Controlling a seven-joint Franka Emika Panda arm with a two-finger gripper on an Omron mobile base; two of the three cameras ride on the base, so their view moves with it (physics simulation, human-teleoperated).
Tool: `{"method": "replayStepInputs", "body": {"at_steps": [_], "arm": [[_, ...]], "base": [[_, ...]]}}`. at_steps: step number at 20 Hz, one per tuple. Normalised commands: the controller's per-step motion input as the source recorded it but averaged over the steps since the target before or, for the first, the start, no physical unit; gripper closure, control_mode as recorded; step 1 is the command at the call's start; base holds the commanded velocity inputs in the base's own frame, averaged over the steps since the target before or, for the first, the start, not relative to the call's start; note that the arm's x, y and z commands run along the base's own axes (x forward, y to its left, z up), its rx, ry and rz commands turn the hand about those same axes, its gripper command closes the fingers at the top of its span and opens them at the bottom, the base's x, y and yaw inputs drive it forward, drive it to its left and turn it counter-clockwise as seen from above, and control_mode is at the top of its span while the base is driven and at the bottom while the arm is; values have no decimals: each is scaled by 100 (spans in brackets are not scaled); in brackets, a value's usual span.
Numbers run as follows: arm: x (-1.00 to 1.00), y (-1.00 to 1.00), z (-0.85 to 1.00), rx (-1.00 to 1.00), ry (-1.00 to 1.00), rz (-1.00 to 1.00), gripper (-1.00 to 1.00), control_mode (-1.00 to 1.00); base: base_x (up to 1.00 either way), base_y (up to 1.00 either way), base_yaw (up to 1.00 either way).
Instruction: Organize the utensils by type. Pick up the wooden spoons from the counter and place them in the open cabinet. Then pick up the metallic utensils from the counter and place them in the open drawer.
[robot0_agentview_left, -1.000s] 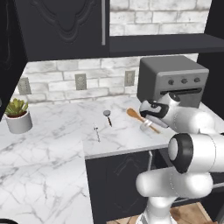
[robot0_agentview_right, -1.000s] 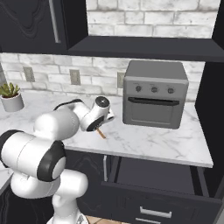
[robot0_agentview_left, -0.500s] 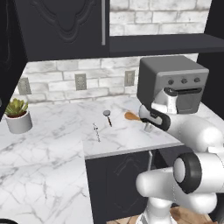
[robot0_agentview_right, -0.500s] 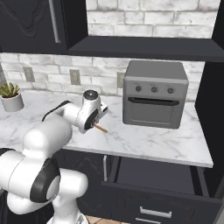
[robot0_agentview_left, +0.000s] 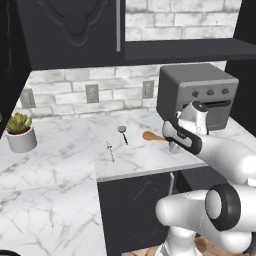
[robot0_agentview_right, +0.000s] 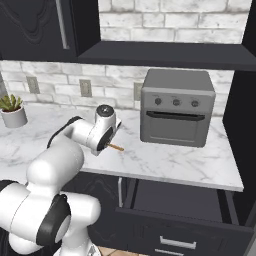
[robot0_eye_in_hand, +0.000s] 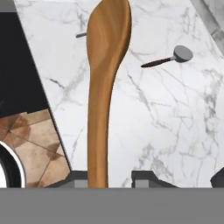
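My gripper (robot0_agentview_left: 173, 145) is shut on the handle of an orange-brown wooden spoon (robot0_agentview_left: 151, 136), held just over the white marble counter (robot0_agentview_left: 60, 170) in front of the toaster oven. In the hand view the spoon (robot0_eye_in_hand: 105, 78) runs straight up from between my fingertips (robot0_eye_in_hand: 75, 180). Beyond it on the counter lie the grey-headed ladle (robot0_eye_in_hand: 175, 56) and a bit of the thin silver utensil (robot0_eye_in_hand: 80, 34). From the left base view the ladle (robot0_agentview_left: 122, 131) and the silver utensil (robot0_agentview_left: 110, 150) sit left of the spoon. The open cabinet (robot0_agentview_right: 160, 55) is overhead. The open drawer (robot0_agentview_right: 185, 202) juts out below the counter.
A grey toaster oven (robot0_agentview_right: 177, 107) stands on the counter right of my hand. A potted plant (robot0_agentview_left: 20, 132) sits at the far left by the wall. The cabinet door (robot0_agentview_left: 70, 30) with its silver bar handle (robot0_agentview_left: 118, 25) hangs above the counter's left part.
My arm's links have stayed on the right side of the left base view and the hand has turned, keeping its hold on the spoon. The ladle and silver utensil have not moved.
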Motion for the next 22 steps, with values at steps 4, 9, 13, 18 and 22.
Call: {"method": "replayStepInputs", "body": {"at_steps": [4, 9, 13, 18, 22], "arm": [[0, 0, 0, 0, 0, 0, 100, -100], [-2, -1, 0, 0, 0, 0, 100, -100], [-8, -3, 0, 0, -1, 0, 100, 100], [0, 0, 0, 0, 0, 0, 100, 100], [0, 0, 0, 0, 0, 0, 100, 100]], "base": [[0, 0, 0], [0, 0, 0], [-30, -23, -1], [-38, -51, -9], [-37, -39, 25]]}}
